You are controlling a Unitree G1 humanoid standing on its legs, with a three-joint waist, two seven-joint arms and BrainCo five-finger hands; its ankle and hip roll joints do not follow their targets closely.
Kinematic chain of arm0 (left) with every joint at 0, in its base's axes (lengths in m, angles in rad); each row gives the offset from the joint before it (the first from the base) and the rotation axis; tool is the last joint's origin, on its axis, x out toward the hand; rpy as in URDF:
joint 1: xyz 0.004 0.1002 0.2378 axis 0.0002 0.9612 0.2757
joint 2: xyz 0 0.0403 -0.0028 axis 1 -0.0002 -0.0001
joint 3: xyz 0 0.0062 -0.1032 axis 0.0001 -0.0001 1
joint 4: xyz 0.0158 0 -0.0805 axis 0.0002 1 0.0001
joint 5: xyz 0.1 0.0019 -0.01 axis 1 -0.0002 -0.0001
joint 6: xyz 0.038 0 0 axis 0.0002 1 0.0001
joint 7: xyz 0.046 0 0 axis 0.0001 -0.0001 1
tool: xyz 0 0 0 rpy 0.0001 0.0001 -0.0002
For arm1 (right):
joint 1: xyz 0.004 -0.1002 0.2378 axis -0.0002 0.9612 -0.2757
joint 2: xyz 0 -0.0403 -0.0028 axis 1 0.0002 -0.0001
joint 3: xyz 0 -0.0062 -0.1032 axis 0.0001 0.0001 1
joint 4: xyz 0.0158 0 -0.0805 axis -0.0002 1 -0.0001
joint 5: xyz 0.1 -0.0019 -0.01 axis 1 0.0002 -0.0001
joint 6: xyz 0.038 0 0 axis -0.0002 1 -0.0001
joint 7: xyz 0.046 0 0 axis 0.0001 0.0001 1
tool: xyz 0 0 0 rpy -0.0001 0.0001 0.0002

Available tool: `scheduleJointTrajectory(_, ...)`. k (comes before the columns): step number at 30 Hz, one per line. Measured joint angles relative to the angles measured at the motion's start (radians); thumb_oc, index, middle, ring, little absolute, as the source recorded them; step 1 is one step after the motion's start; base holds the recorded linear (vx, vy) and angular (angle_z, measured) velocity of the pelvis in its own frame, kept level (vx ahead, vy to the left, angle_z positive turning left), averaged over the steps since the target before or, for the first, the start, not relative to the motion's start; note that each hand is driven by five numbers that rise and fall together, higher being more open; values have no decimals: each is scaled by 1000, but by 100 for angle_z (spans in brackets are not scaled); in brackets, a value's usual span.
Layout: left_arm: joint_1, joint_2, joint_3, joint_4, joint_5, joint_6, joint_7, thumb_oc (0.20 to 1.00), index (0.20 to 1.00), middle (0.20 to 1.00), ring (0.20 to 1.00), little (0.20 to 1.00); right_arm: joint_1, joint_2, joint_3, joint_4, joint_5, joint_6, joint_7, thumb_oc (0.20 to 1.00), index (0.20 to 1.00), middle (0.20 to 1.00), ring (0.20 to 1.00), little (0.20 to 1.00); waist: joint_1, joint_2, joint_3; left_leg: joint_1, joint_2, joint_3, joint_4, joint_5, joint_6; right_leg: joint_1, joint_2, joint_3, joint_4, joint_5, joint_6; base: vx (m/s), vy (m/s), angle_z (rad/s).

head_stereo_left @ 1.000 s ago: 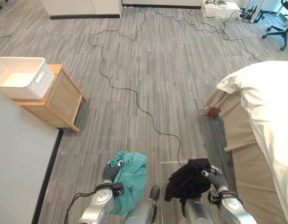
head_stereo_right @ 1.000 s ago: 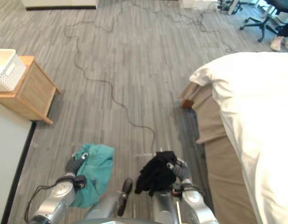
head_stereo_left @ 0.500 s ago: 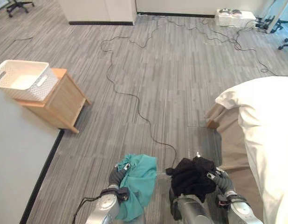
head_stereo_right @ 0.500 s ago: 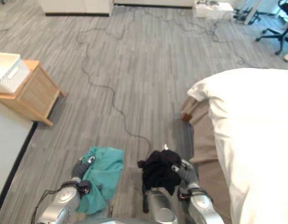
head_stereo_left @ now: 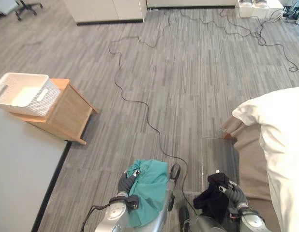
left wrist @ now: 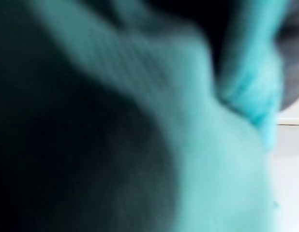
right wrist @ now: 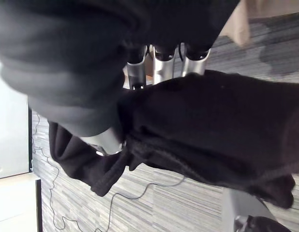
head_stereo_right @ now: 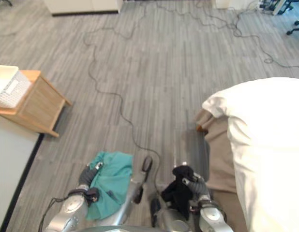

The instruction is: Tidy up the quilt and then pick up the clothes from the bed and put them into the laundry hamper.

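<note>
My left hand point(head_stereo_left: 125, 183) is shut on a teal garment point(head_stereo_left: 150, 189) that hangs in front of me at the lower middle; the same teal cloth point(left wrist: 222, 159) covers the left wrist view. My right hand point(head_stereo_left: 235, 195) is shut on a black garment point(head_stereo_left: 215, 202), bunched low to the right; in the right wrist view its fingers point(right wrist: 159, 58) curl over the black cloth point(right wrist: 212, 130). The white laundry hamper point(head_stereo_left: 21, 93) stands on a wooden side table point(head_stereo_left: 62, 112) at the far left. The bed with its white quilt point(head_stereo_left: 285, 140) lies at the right edge.
A grey-white surface point(head_stereo_left: 19, 179) with a dark edge runs along the lower left. Black cables point(head_stereo_left: 140, 104) snake over the grey floor ahead. Tan bedding point(head_stereo_left: 251, 164) hangs off the bed's side. An office chair point(head_stereo_left: 26, 6) stands at the far top left.
The whole view has swung left and forward, so the bed sits further right and lower. The black garment now hangs lower and further right. Both hands keep their cloths.
</note>
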Motion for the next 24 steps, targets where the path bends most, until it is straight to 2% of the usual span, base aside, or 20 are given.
scheduleJointTrajectory(2,-7,0,1,4,0,-1,4,200,200,200,200,200,-2,16,-9,-1,-1,-4,7,200,200,200,200,200,7,-15,-1,35,4,13,24,17,27,36,-13,32,9,-42,4,327,125,-55)
scheduleJointTrajectory(3,-1,-4,8,2,-2,0,13,200,200,200,200,200,11,17,-5,-19,-11,-6,16,200,200,200,200,200,-2,-8,-6,122,40,68,-8,102,45,56,-23,-1,112,-106,83,456,275,-54)
scheduleJointTrajectory(4,-11,-2,15,2,-3,1,20,200,200,200,200,200,16,29,-1,-20,-12,-4,18,200,200,200,200,200,-3,-25,-5,143,23,98,5,108,81,39,-52,-26,209,-130,125,385,245,-53)
scheduleJointTrajectory(6,-17,-8,39,-19,-5,3,33,200,200,200,200,200,43,41,17,-71,-23,6,24,200,200,200,200,200,6,-56,-13,190,-11,143,31,72,115,-22,-129,-90,423,-120,186,499,327,-43)
scheduleJointTrajectory(7,-16,-14,47,-36,-5,6,41,200,200,200,200,200,61,63,13,-112,-29,14,33,200,200,200,200,200,17,-56,-14,208,-37,166,65,29,154,-66,-186,-134,595,-104,218,709,447,-46)
scheduleJointTrajectory(8,5,-26,43,-86,-4,8,54,200,200,200,200,200,94,71,8,-179,-53,18,32,200,200,200,200,200,17,-46,-21,214,-65,180,194,-129,167,-88,-250,-142,791,48,248,462,281,-59)
scheduleJointTrajectory(9,15,-25,45,-92,-2,12,65,200,200,200,200,200,95,85,23,-178,-57,33,32,200,200,200,200,200,30,-37,-34,235,-73,196,218,-146,193,-134,-304,-149,940,119,242,365,146,-41)
scheduleJointTrajectory(10,20,-28,29,-85,-2,24,73,200,200,200,200,200,94,87,43,-174,-57,45,24,200,200,200,200,200,27,-5,-69,237,-61,184,216,-167,206,-198,-329,-179,1008,83,166,402,-82,-21)
scheduleJointTrajectory(11,18,-31,26,-86,0,37,75,200,200,200,200,200,86,87,61,-171,-57,50,7,200,200,200,200,200,22,51,-92,269,-42,173,170,-145,184,-271,-342,-204,975,56,136,370,-91,13)
scheduleJointTrajectory(12,7,-31,29,-84,0,37,76,200,200,200,200,200,88,87,64,-170,-57,51,0,200,200,200,200,200,23,68,-91,305,-34,139,128,-136,164,-295,-330,-211,891,39,112,545,-218,48)
scheduleJointTrajectory(13,-10,-27,35,-84,-1,37,77,200,200,200,200,200,87,90,62,-153,-57,50,-6,200,200,200,200,200,13,84,-87,357,-14,85,66,-108,131,-294,-267,-213,625,-2,99,460,-216,66)
scheduleJointTrajectory(14,-19,-17,41,-84,-1,35,76,200,200,200,200,200,86,82,61,-149,-57,49,-12,200,200,200,200,200,15,73,-79,383,-19,77,66,-98,112,-335,-244,-211,551,-7,90,479,-223,75)
scheduleJointTrajectory(16,-31,-16,42,-35,-2,26,66,200,200,200,200,200,78,49,58,-102,-53,24,9,200,200,200,200,200,-7,73,-82,439,-25,-23,52,-109,55,-352,-170,-190,349,-5,89,404,-172,92)
scheduleJointTrajectory(18,-47,-17,41,45,-6,10,58,200,200,200,200,200,67,22,50,-61,-49,4,21,200,200,200,200,200,-30,-21,-82,457,-124,-29,104,-84,22,-373,-147,-75,14,126,85,527,-194,126)
scheduleJointTrajectory(19,-41,-19,37,60,-7,11,52,200,200,200,200,200,64,18,47,-50,-49,3,30,200,200,200,200,200,-45,-55,-79,454,-158,-31,144,-110,30,-373,-150,-45,-24,248,40,533,-204,118)
scheduleJointTrajectory(20,-29,-20,35,59,-7,12,39,200,200,200,200,200,62,12,35,-40,-49,2,33,200,200,200,200,200,-65,-63,-80,447,-164,-31,205,-188,61,-356,-162,-16,-51,388,67,541,-253,120)
scheduleJointTrajectory(21,-26,-10,41,42,-8,15,18,200,200,200,200,200,20,12,13,-5,-48,13,35,200,200,200,200,200,-36,-42,-79,402,-112,-43,295,-294,44,-350,-156,-38,-33,364,59,800,-437,137)
scheduleJointTrajectory(22,-33,35,47,28,-8,15,-1,200,200,200,200,200,-13,36,10,-4,-48,13,37,200,200,200,200,200,-28,-84,-50,380,-56,-52,323,-344,0,-369,-187,-46,47,320,50,635,-374,141)
scheduleJointTrajectory(23,-35,53,50,28,-8,15,-5,200,200,200,200,200,-22,42,-2,-9,-47,6,43,200,200,200,200,200,-33,-105,-48,366,9,-77,290,-349,4,-369,-215,-38,91,281,82,561,-336,154)
scheduleJointTrajectory(24,-35,56,62,18,-8,15,-10,200,200,200,200,200,-21,27,-17,-28,-40,2,54,200,200,200,200,200,-42,-97,-49,378,107,-77,174,-303,-4,-386,-224,-59,173,247,108,520,-312,143)
